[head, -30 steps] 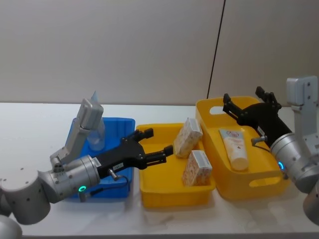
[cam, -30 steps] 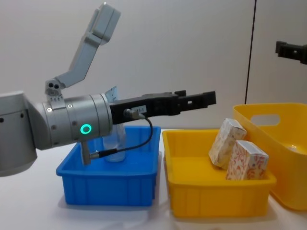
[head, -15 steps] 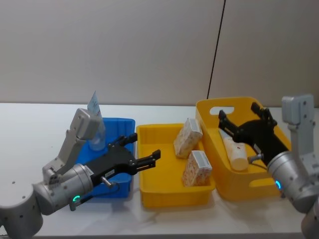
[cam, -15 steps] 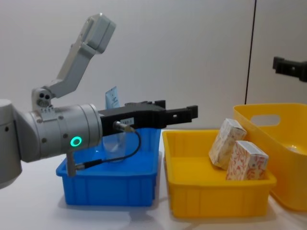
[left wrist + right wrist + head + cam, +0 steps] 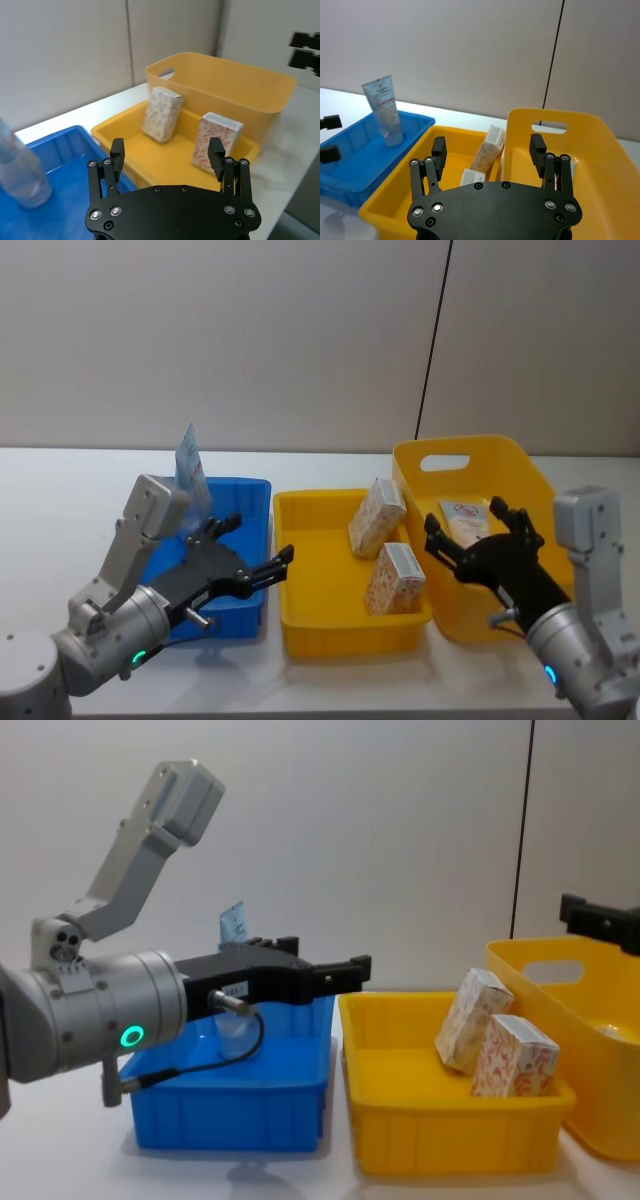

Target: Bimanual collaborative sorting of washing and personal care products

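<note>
Left claw (image 5: 258, 538) apart over blue plastic bin (image 5: 252, 489); right claw (image 5: 468, 527) apart over deep yellow tub (image 5: 472, 443), soft tube (image 5: 463, 514) inside.

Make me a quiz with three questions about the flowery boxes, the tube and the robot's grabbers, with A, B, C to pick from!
1. How many flowery cartons are in the middle yellow tray? A) one B) two C) four
2. How are the left gripper and right gripper? A) both shut on cartons B) left shut on a tube C) both open and empty
3. Where does the upright tube stand? A) in the blue bin B) in the middle yellow tray C) in the left gripper

Answers: 1 B, two cartons sit in that tray. 2 C, each wrist view shows the jaws apart with nothing between them. 3 A, the tube rises from the blue bin's far side.
</note>
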